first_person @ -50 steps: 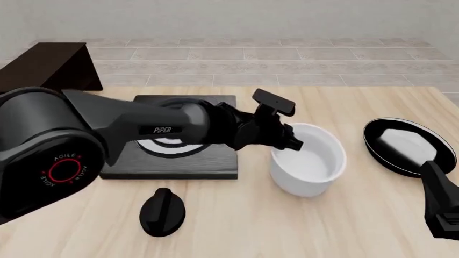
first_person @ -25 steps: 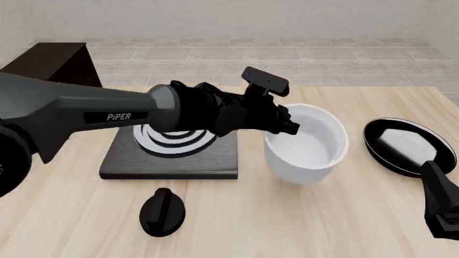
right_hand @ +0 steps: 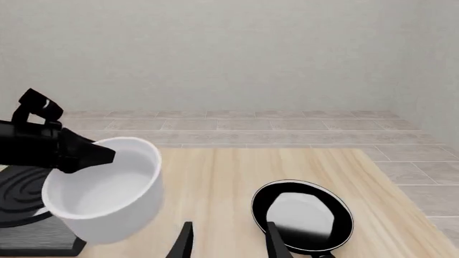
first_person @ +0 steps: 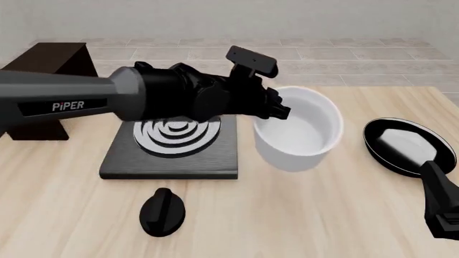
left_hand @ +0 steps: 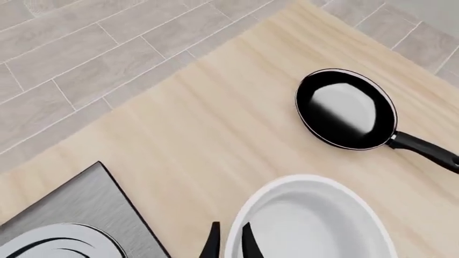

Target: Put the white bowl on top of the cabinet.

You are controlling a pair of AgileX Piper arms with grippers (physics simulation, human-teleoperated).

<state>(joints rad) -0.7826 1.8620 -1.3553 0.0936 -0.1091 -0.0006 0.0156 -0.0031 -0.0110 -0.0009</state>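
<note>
Where the left wrist camera looks along its fingers, the left gripper [left_hand: 229,243] straddles the near rim of the white bowl [left_hand: 315,220], one fingertip outside the wall and one inside, clamped on that rim. Beyond lie the frying pan [left_hand: 345,108] and a corner of the stove plate [left_hand: 79,215] on the wooden table [left_hand: 201,129].

Front view: the left gripper [first_person: 278,110] holds the white bowl [first_person: 300,129] by its left rim, tilted and, by its shadow, apparently clear of the table [first_person: 301,215]. The cabinet [first_person: 44,67] stands at far left, well apart, past the stove plate [first_person: 172,142]; a black knob [first_person: 162,211] lies in front.

Right wrist view: the right gripper [right_hand: 226,242] hangs with fingers apart, holding nothing, just in front of the frying pan [right_hand: 302,215]; the white bowl [right_hand: 107,188] appears at an angle.

Risk, as a judgement: a one-sided pinch on a glossy rim may let the bowl swing or slip during the long carry, and its low edge could catch the cabinet's side.
</note>
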